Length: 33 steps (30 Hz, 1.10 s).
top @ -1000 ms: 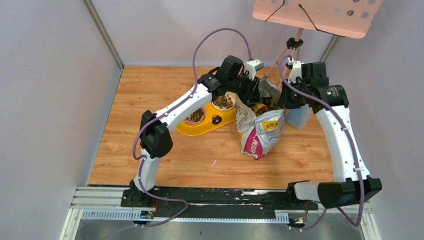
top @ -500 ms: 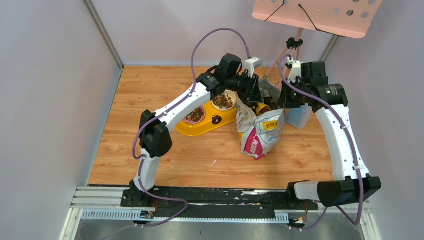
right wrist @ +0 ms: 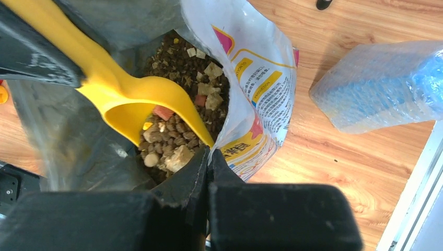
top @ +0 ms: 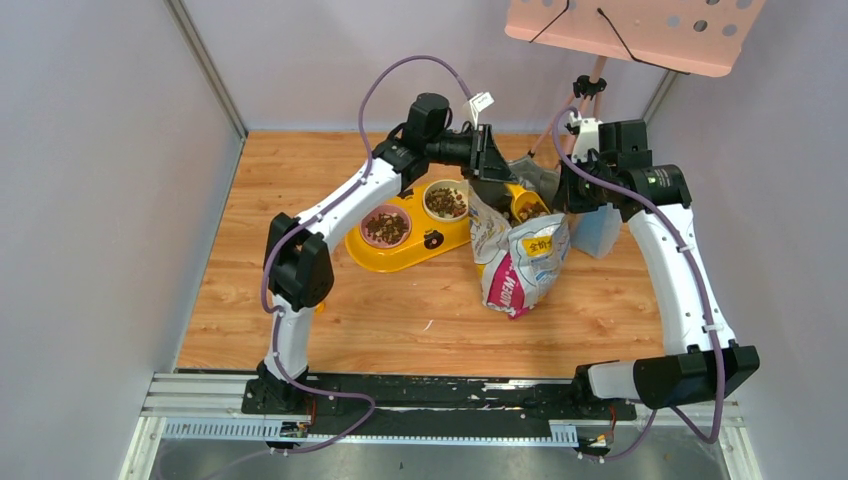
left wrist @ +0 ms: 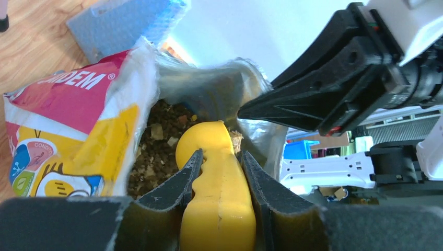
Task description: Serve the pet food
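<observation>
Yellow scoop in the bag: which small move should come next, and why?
Probably lift the scoop out of the pet food. The left gripper clamps its handle, its bowl holds a good load of kibble, and the right gripper pinches the bag open.

Pet food (right wrist: 206,70): dry kibble, brown to dark, with tan chunks and a few reddish bits. Loose heap inside open bag (right wrist: 258,78), mid-table toward the far edge. Some sits in yellow scoop (right wrist: 123,102) mouth. Smaller portions in both bowls of yellow feeder (top: 385,258), just left of bag.
</observation>
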Each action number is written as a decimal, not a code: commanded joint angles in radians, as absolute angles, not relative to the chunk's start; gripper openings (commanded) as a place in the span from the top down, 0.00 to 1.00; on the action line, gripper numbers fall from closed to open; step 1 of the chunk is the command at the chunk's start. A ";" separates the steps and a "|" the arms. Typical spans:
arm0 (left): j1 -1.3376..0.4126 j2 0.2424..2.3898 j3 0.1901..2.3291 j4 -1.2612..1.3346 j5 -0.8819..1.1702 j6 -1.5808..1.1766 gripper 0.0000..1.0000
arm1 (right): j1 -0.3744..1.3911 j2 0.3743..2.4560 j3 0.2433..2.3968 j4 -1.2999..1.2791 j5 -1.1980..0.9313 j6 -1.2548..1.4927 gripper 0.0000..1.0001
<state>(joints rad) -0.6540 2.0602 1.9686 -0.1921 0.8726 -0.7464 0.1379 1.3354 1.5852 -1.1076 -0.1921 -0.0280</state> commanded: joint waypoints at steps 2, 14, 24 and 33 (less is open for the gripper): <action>-0.643 1.988 2.020 -0.086 0.936 -0.811 1.00 | 0.123 1.341 1.610 -0.998 -0.155 -0.057 1.00; -0.574 1.896 1.962 -0.162 0.732 -0.886 1.00 | 0.124 1.313 1.579 -1.002 -0.087 -0.088 1.00; -0.548 1.854 1.956 -0.177 0.685 -0.910 1.00 | 0.123 1.320 1.590 -1.007 -0.071 -0.107 1.00; -0.496 1.893 1.886 -0.126 0.773 -1.026 1.00 | 0.123 1.339 1.609 -1.018 -0.067 -0.120 1.00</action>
